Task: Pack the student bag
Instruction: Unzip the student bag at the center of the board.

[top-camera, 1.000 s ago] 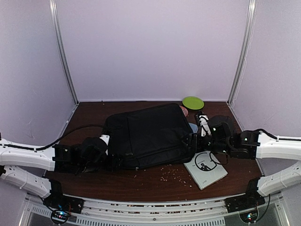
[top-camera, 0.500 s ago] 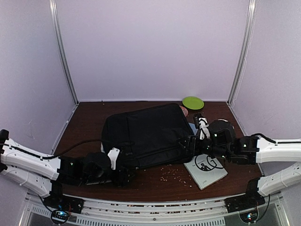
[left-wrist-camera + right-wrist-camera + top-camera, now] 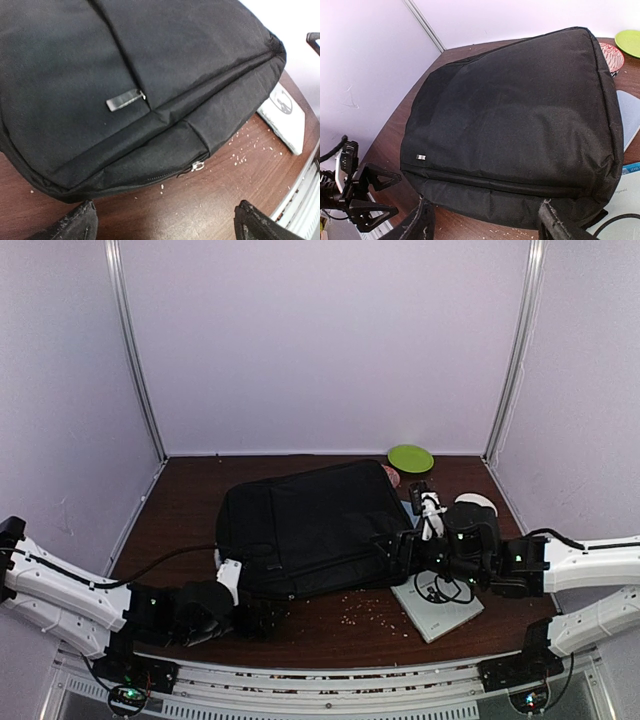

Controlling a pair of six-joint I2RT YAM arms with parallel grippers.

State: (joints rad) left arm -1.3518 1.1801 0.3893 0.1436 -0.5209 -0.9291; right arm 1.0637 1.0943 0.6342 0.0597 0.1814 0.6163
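Left fingers (image 3: 75, 226) are spread wide, nothing between them but bare brown surface (image 3: 170, 212); just ahead of them lies the student bag (image 3: 100, 65), flat on its side and filling the wrist view; its near seam runs across in front of the tips, close but apart from them; a small metal zip puller (image 3: 199, 165) sits on that seam, ahead and slightly right of centre; a silvery tab (image 3: 125, 99) shows further beyond on the bag's face; pale crumbs (image 3: 241, 150) are scattered ahead of the right-hand finger, and past them a white booklet (image 3: 285, 116) lies by the bag's far corner; over to the other side, the right fingers (image 3: 422, 224) are spread too, and the bag's nearest edge comes in right at their tips, though whether they touch it I cannot tell; the black fabric stretches away from them, broad and smooth; beyond its far right corner sits a red-patterned dish (image 3: 613, 56), and further still a green plate (image 3: 630, 42); from above, the bag lies in the middle of the surface, one set of fingers at its near-left corner, the other at its right edge.
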